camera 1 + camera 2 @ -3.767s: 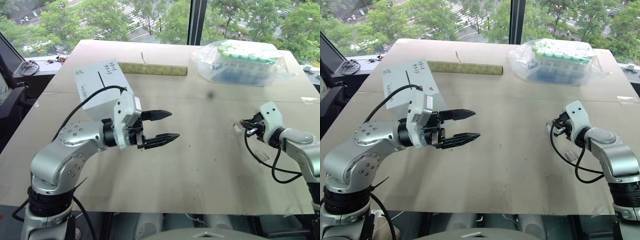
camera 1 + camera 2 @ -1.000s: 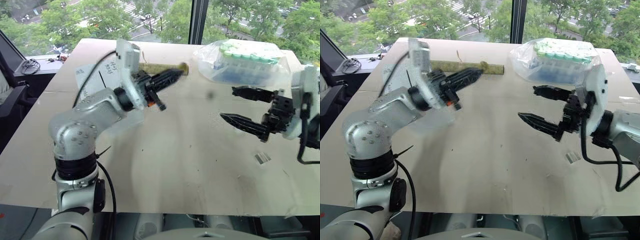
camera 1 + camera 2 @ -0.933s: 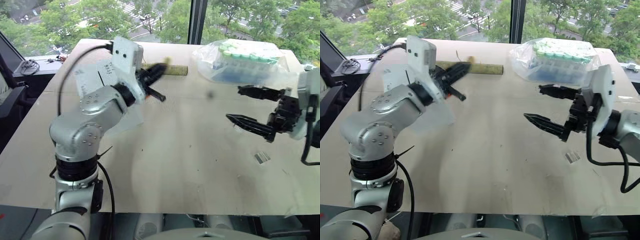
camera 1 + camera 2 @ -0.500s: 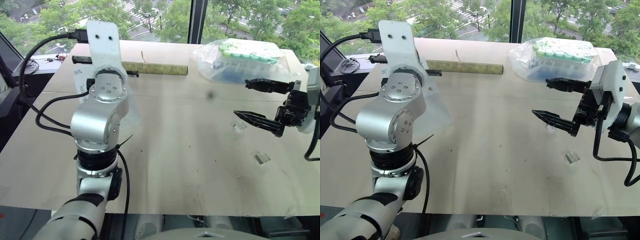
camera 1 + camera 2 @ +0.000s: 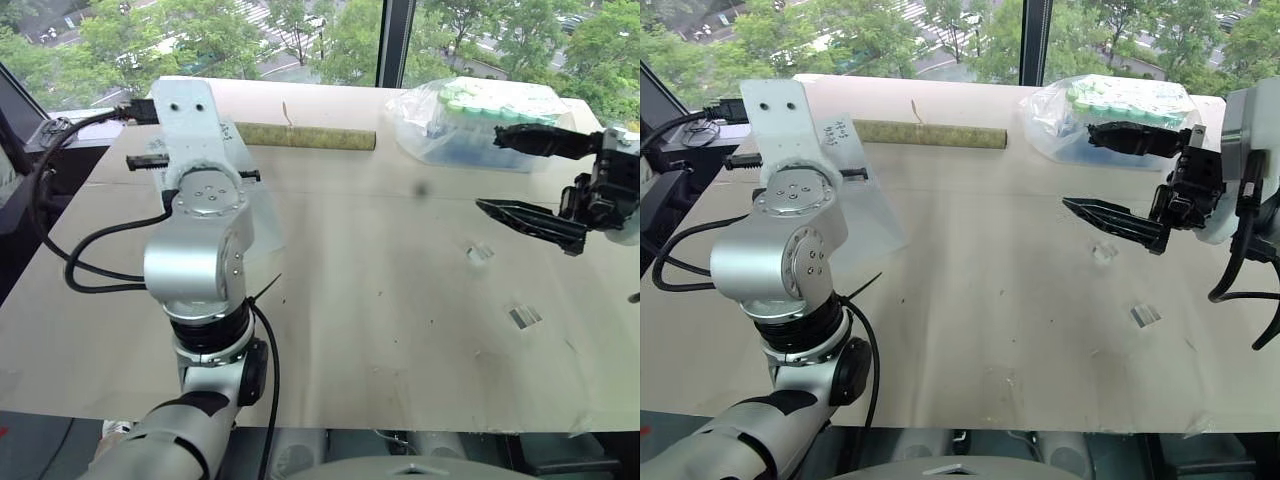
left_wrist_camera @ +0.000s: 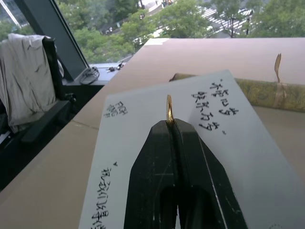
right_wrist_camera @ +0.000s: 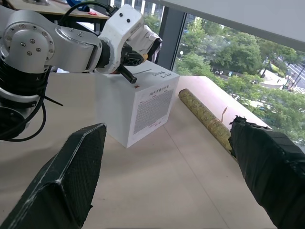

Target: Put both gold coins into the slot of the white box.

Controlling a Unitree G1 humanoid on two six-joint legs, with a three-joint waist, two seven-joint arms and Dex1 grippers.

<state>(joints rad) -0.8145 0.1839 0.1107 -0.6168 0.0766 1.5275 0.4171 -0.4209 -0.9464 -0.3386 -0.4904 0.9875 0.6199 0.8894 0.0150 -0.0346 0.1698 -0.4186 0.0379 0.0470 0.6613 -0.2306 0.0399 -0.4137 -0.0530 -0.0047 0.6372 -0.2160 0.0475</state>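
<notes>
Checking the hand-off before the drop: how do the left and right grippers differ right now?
The left gripper has its fingers shut on a gold coin held edge-up over the white box; the right gripper is wide open and empty. The left is at the box, the right near the bag of tubes. Both have black fingers.

White box (image 6: 248,143) – black handwriting; gold coin (image 6: 168,109); black tool (image 6: 172,125).
</notes>
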